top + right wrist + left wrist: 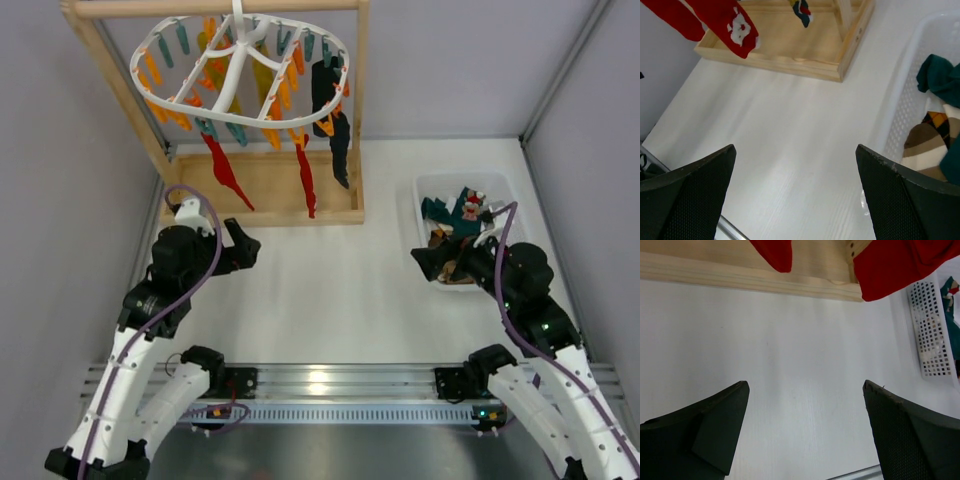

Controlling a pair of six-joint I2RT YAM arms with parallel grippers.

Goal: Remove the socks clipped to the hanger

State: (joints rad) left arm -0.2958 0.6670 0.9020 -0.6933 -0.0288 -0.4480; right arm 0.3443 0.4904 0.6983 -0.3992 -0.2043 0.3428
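The white oval hanger (243, 62) with orange and teal clips hangs from a wooden frame at the back left. Clipped to it hang two red socks (228, 173) (305, 182), a dark navy sock (338, 140) and yellow socks (262, 70). The red socks' tips show in the left wrist view (890, 265) and the right wrist view (730, 22). My left gripper (245, 248) is open and empty, well above the table in front of the frame's base. My right gripper (428, 263) is open and empty at the white basket's near left corner.
The wooden frame's base tray (262, 190) lies on the table under the hanger. A white perforated basket (425, 188) at the right holds several socks (458, 212); it also shows in the right wrist view (905, 100). Grey walls close both sides.
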